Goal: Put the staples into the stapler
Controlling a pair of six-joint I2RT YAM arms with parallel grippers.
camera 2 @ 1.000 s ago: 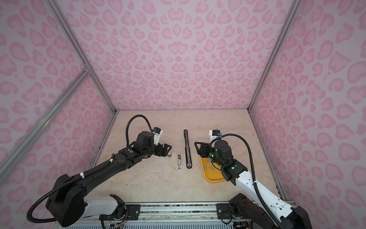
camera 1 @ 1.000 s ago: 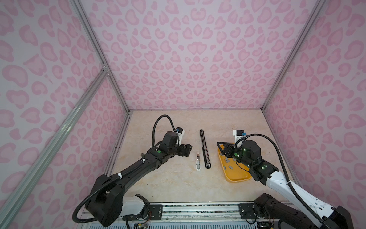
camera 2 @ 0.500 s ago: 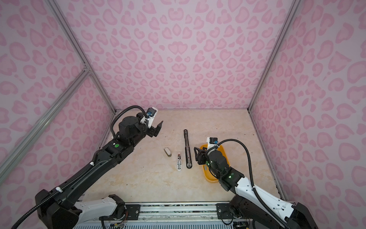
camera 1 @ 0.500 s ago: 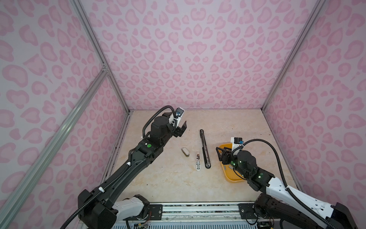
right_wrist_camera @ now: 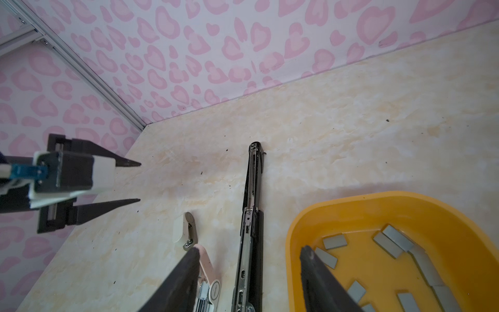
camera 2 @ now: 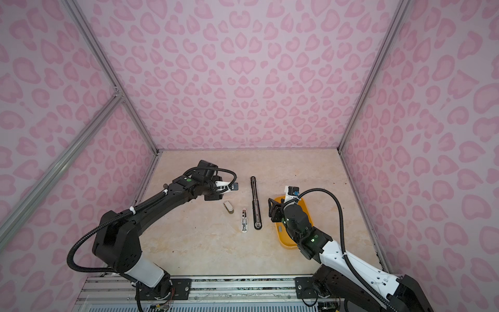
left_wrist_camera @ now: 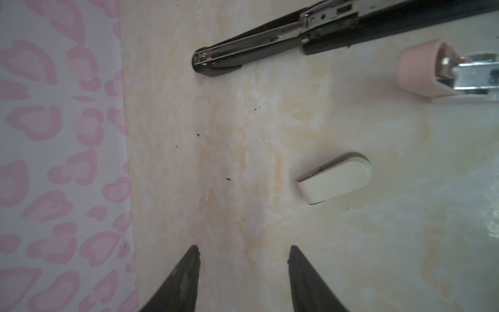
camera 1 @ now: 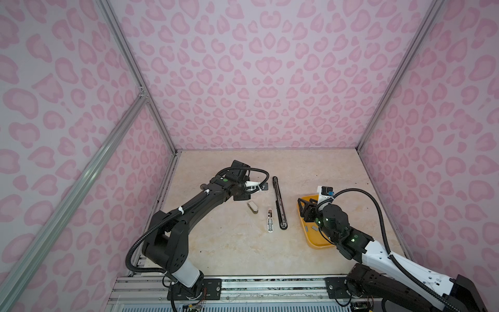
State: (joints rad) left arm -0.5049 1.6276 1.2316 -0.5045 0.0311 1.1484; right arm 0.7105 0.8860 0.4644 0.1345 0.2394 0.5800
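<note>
A long black stapler [camera 1: 279, 206] lies opened flat mid-table. Left of it lie a small pink and white stapler [camera 1: 270, 221], also opened, and a small cream stapler [camera 1: 253, 207], closed. Several grey staples [right_wrist_camera: 391, 241] lie loose in the yellow tray [right_wrist_camera: 405, 201] on the right. My left gripper [left_wrist_camera: 243, 248] hovers open and empty over bare table behind the cream stapler, its fingertips [right_wrist_camera: 139, 163] pointing toward the black stapler. My right gripper [right_wrist_camera: 249, 248] is open and empty, both fingers by the tray's left rim.
Pink patterned walls [camera 1: 256, 94] close in the table at the back and both sides. An aluminium rail [camera 1: 243, 286] runs along the front edge. The tray [camera 1: 314, 244] sits near the right wall.
The left gripper let go of the cream stapler, rose, then came down behind it with its jaws narrower. The right gripper drew back a little toward the tray's front.
</note>
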